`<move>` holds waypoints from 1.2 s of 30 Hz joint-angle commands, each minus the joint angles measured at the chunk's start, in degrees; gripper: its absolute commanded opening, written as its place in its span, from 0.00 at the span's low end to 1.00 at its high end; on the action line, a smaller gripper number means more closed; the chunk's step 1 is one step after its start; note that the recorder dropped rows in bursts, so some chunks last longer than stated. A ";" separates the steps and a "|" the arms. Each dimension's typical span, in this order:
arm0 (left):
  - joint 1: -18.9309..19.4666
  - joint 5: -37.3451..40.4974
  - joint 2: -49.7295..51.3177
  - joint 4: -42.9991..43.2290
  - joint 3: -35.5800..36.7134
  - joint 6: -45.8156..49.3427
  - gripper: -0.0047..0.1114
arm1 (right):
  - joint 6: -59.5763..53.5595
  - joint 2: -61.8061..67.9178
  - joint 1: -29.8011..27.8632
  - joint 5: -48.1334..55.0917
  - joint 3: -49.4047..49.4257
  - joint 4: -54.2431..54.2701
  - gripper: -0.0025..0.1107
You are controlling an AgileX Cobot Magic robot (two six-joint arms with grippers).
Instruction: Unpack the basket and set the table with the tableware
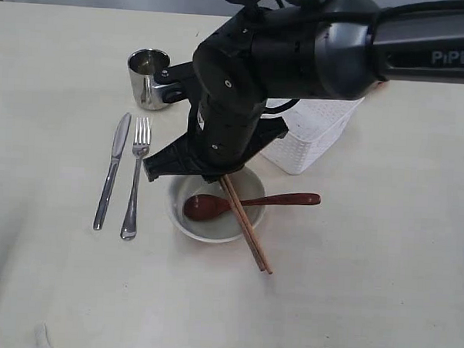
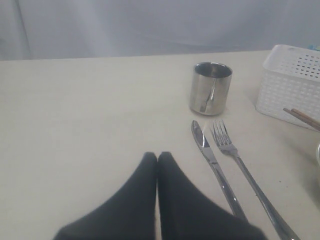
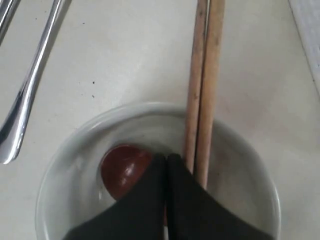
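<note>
We found the right gripper [image 3: 166, 156] with its jaws pressed fully together and nothing between them, poised just above the inside of the bowl [image 3: 75, 145]. The 2 chopsticks [image 3: 202, 75] lay immediately beside its fingertips. They crossed the bowl's rim, and their far ends stuck out over the table [image 1: 366, 288]. The wooden spoon [image 1: 285, 199] sat with its head in the bowl under the gripper and its handle over the rim.

The left gripper [image 2: 157, 154] was likewise closed and empty, well above bare tabletop. Ahead of it lay the knife [image 2: 210, 155] and fork [image 2: 240, 160] side by side. The mug [image 2: 211, 87] stood upright beyond them, and the basket [image 2: 290, 80] was farther off to the side.
</note>
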 commanded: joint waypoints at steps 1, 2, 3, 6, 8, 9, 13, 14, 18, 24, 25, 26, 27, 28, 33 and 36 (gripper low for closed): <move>-0.29 -0.61 -0.15 0.47 0.18 -0.24 0.04 | 0.13 -3.18 -0.01 0.00 -0.22 -0.06 0.02; -0.29 -0.61 -0.15 0.47 0.18 -0.24 0.04 | -0.02 -4.35 -0.01 -0.12 -0.22 -0.06 0.02; -0.29 -0.61 -0.15 0.47 0.18 -0.24 0.04 | -0.92 -6.68 -0.01 0.31 -0.35 -0.06 0.02; -0.29 -0.61 -0.15 0.47 0.18 -0.24 0.04 | -2.22 -11.81 -0.01 0.82 -0.47 -0.18 0.02; -0.29 -0.61 -0.15 0.47 0.18 -0.24 0.04 | -2.35 -15.28 -0.32 1.93 -0.47 -3.64 0.02; -0.29 -0.61 -0.15 0.47 0.18 -0.24 0.04 | -2.35 -16.88 -1.56 3.80 -0.47 -5.02 0.02; -0.29 -0.61 -0.15 0.47 0.18 -0.24 0.04 | -7.53 -20.96 -10.02 7.74 -0.47 -5.19 0.02; -0.29 -0.61 -0.15 0.47 0.18 -0.24 0.04 | -9.80 -21.68 -12.02 7.91 -0.47 -4.77 0.02; -0.29 -0.61 -0.15 0.47 0.18 -0.24 0.04 | -15.86 -22.76 -17.68 7.91 -0.47 -3.19 0.02; -0.29 -0.61 -0.15 0.47 0.18 -0.24 0.04 | -23.33 -21.17 -21.66 7.77 -0.60 2.33 0.02; -0.29 -0.61 -0.15 0.47 0.18 -0.24 0.04 | -25.16 -20.78 -21.90 7.51 -0.60 3.88 0.02; -0.29 -0.61 -0.15 0.47 0.18 -0.24 0.04 | -27.60 -20.09 -21.91 7.41 -0.60 5.85 0.03; -0.29 -0.61 -0.15 0.47 0.18 -0.24 0.04 | -29.88 -19.25 -21.91 7.52 -0.60 7.68 0.07; -0.29 -0.61 -0.15 0.47 0.18 -0.24 0.04 | -31.77 -18.52 -21.91 7.52 -0.60 9.18 0.11; -0.29 -0.61 -0.15 0.47 0.18 -0.24 0.04 | -39.08 -13.32 -21.31 5.79 -0.60 13.95 0.44; -0.29 -0.61 -0.15 0.47 0.18 -0.24 0.04 | -39.08 -10.90 -21.31 3.24 -0.60 13.95 0.44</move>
